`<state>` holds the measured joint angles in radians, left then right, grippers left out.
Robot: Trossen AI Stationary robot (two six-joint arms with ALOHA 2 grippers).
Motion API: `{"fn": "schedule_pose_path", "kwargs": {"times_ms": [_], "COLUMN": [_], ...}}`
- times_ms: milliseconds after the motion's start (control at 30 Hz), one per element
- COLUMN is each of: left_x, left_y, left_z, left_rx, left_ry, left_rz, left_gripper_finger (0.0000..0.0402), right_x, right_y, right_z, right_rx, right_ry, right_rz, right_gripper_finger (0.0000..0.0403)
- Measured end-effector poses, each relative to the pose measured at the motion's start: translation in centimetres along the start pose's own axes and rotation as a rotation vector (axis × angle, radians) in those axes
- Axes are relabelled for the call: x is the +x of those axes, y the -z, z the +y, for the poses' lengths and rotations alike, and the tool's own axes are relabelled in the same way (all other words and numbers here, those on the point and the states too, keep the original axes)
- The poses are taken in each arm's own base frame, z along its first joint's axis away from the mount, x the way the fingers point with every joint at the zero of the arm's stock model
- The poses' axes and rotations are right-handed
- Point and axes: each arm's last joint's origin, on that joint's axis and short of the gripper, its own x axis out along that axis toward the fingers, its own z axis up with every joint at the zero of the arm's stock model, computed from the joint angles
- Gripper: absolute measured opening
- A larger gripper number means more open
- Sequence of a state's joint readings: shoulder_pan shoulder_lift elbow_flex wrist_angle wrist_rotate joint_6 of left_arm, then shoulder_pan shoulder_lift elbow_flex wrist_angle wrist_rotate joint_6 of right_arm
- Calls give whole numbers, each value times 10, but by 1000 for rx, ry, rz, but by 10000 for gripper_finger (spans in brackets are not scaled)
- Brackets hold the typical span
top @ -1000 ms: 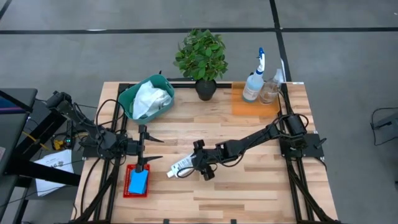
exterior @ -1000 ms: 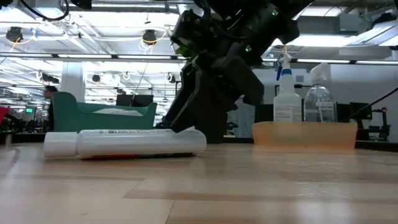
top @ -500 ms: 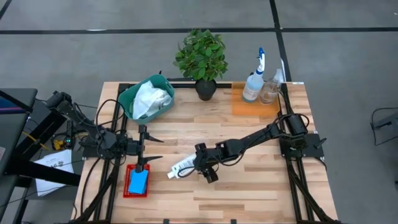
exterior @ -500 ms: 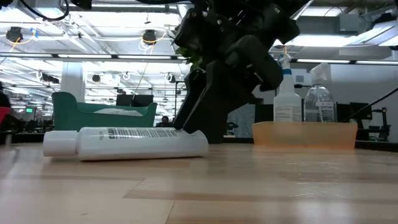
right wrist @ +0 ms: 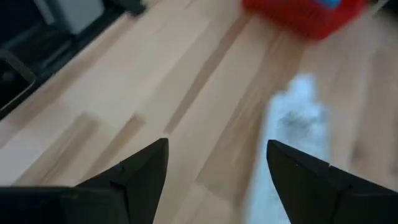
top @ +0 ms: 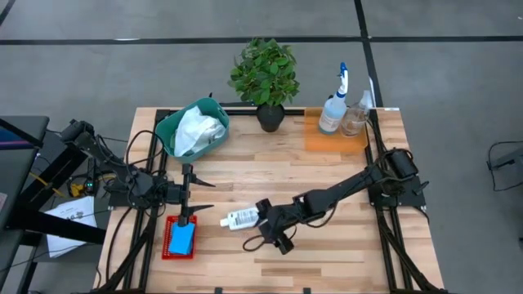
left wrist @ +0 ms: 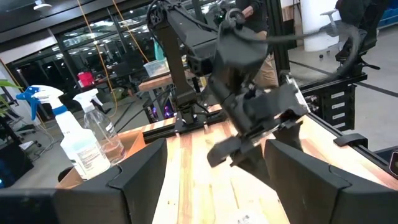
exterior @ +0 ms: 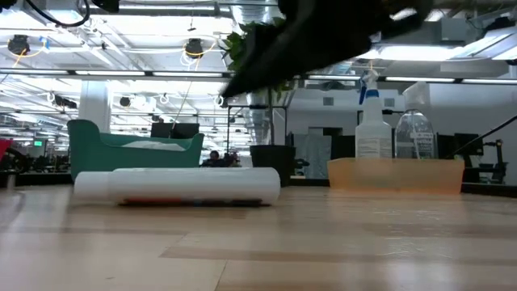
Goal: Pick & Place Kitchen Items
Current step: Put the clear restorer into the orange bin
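Reaching for the small white bottle [top: 243, 218] lying on the worktop [top: 327, 175]; right tool [top: 265, 227] part open, empty; next, straddling and closing.

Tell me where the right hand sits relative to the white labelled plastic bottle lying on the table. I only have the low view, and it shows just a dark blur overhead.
Observer: From above, the right hand is just beside the white labelled plastic bottle, at its end nearer the table's middle.
Operator: Give me the finger state.
Observer: Its wrist view shows the fingers spread open, with nothing between them.
Operator: Report what lies past the bottle.
Observer: A blue sponge in a red tray, next to the waiting left hand.
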<state>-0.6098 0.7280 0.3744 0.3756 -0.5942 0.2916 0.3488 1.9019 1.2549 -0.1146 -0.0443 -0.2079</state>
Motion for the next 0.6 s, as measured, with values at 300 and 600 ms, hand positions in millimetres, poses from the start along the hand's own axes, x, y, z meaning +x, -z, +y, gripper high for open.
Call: {"fn": "schedule_pose_path", "kwargs": {"times_ms": [300, 600], "left_x": [0, 0], "left_y": [0, 0], "left_z": [0, 0], "left_rx": [0, 0], "left_ry": [0, -1], "left_rz": [0, 0], "left_gripper_finger": [264, 264], "right_x": [-1, -1], "right_y": [-3, -3], "right_z": [-9, -20], "right_rx": [-48, 7], "right_ry": [214, 238], "right_rz": [1, -21], "right_gripper_finger": [265, 265]}}
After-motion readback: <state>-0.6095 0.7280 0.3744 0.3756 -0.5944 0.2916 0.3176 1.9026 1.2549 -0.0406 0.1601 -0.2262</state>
